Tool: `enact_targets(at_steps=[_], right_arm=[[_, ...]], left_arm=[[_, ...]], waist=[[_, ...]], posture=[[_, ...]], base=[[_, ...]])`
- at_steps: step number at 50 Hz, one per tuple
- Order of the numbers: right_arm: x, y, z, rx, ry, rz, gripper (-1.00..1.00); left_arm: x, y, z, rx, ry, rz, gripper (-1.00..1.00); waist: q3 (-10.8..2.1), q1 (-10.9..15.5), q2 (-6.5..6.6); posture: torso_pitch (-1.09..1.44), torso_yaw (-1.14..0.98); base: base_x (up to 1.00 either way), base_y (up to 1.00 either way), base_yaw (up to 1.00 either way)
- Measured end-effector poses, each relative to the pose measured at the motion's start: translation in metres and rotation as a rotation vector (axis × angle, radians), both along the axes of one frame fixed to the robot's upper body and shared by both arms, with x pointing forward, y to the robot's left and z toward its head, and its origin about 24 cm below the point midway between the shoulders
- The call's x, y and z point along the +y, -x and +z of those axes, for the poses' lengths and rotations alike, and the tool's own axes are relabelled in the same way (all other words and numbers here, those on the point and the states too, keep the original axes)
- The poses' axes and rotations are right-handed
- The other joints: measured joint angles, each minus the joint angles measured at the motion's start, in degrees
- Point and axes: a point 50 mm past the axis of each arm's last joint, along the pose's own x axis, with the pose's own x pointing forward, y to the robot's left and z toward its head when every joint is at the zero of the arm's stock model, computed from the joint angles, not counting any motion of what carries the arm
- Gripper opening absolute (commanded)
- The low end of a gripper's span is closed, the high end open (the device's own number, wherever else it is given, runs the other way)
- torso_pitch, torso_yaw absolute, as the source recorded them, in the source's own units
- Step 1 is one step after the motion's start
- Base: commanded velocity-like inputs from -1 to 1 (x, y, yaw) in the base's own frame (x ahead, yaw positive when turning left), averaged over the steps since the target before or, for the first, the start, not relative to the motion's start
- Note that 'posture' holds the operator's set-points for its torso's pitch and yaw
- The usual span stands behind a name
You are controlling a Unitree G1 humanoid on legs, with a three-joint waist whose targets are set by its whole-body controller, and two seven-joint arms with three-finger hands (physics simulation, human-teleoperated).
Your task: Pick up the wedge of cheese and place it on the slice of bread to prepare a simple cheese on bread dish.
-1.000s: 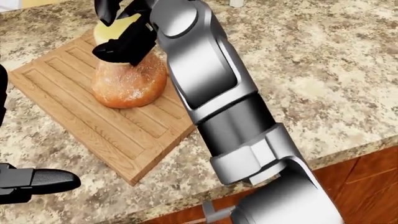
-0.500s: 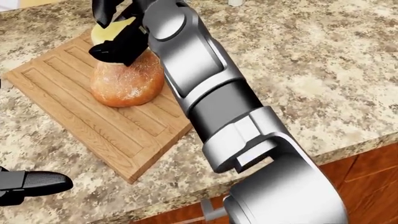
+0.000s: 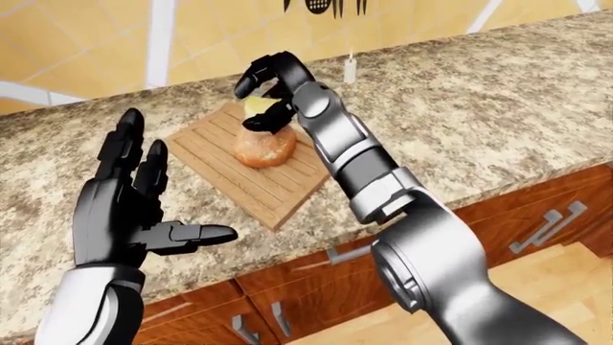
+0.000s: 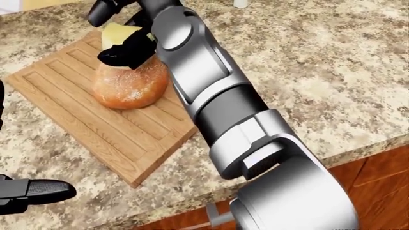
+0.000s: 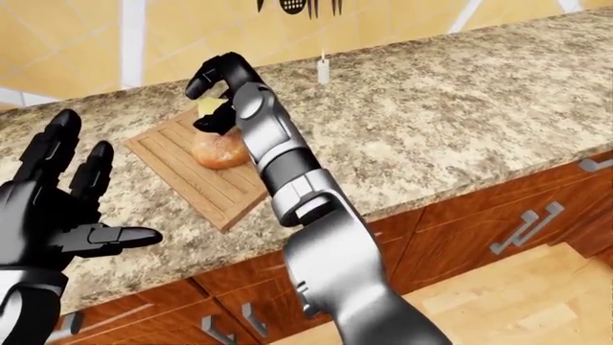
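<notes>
Over the bread (image 4: 130, 86): our right hand (image 4: 121, 28) has let go of the cheese (image 4: 117, 33).
Left hand (image 3: 124, 208): hanging open.
Next: we are judging release done.

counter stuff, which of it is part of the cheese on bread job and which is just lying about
Part of the job:
- wedge of cheese, resting on the bread
- slice of bread, on the cutting board

Just lying about:
- small white shaker near the wall
- dark utensils hanging on the wall
- left hand, open and idle
</notes>
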Motion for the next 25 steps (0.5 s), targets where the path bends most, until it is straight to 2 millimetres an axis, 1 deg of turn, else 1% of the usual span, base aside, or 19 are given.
enact_targets(at_steps=[5, 7, 8, 10, 11, 13, 15, 16, 19, 20, 21, 25], right_arm=[[0.0006, 0.0001, 0.0001, -0.01, 0.003, -0.004, -0.07], [0.0009, 0.0001, -0.0003, -0.013, 0.005, -0.004, 0.15], [0.0009, 0.0001, -0.0004, -0.014, 0.005, -0.004, 0.18], [0.001, 0.0001, -0.0008, -0.016, 0.006, -0.004, 0.3], [0.0011, 0.0, -0.0012, -0.014, 0.008, -0.004, 0.32], [0.0008, -0.0001, -0.0025, -0.011, 0.011, -0.006, 0.45], [0.0005, -0.0002, -0.0035, -0.006, 0.014, -0.007, 0.49], [0.0005, -0.0003, -0.0039, -0.004, 0.015, -0.007, 0.65], [0.0007, -0.0001, -0.0043, -0.001, 0.016, -0.005, 0.73], [0.0007, -0.0001, -0.0043, -0.001, 0.016, -0.005, 0.89], [0.0006, -0.0001, -0.0043, -0.001, 0.016, -0.004, 0.95], [-0.0003, -0.0006, -0.0053, -0.001, 0.019, -0.006, 0.92]], left_arm=[[0.0014, -0.0002, -0.0021, 0.001, 0.0, 0.004, 1.0], [0.0012, 0.0, -0.0022, -0.001, -0.001, 0.003, 1.0], [0.0011, 0.0001, -0.002, -0.003, -0.002, 0.002, 1.0], [0.0011, 0.0006, -0.0015, -0.006, -0.002, 0.002, 1.0], [0.0011, 0.001, -0.0011, -0.008, -0.003, 0.002, 1.0], [0.001, 0.0015, -0.0004, -0.011, -0.004, 0.002, 1.0], [0.001, 0.0017, 0.0004, -0.012, -0.004, 0.003, 1.0], [0.0009, 0.0017, 0.0008, -0.013, -0.004, 0.003, 1.0], [0.0006, 0.0021, 0.0023, -0.013, -0.005, 0.003, 1.0], [0.0007, 0.0024, 0.0027, -0.014, -0.005, 0.003, 1.0], [0.0007, 0.0027, 0.0032, -0.014, -0.005, 0.004, 1.0], [0.0, 0.0033, 0.004, -0.015, -0.005, 0.003, 1.0]], waist=[[0.02, -0.02, -0.03], [0.0, 0.0, -0.05], [-0.01, 0.0, -0.06], [-0.02, 0.01, -0.07], [-0.01, 0.01, -0.07], [0.02, 0.04, -0.08], [0.06, 0.06, -0.1], [0.08, 0.06, -0.11], [0.12, 0.05, -0.12], [0.12, 0.05, -0.11], [0.11, 0.05, -0.11], [0.04, 0.07, -0.09]], posture=[[0.0, 0.0], [0.0, 0.0], [0.0, 0.0], [0.0, 0.0], [0.0, 0.0], [0.0, 0.0], [0.0, 0.0], [0.0, 0.0], [0.0, 0.0], [0.0, 0.0], [0.0, 0.0], [0.0, 0.0]], base=[[0.0, 0.0, 0.0], [0.0, 0.0, 0.0], [0.0, 0.0, 0.0], [0.0, 0.0, 0.0], [0.0, 0.0, 0.0], [0.0, 0.0, 0.0], [0.0, 0.0, 0.0], [0.0, 0.0, 0.0], [0.0, 0.0, 0.0], [0.0, 0.0, 0.0], [0.0, 0.0, 0.0], [0.0, 0.0, 0.0]])
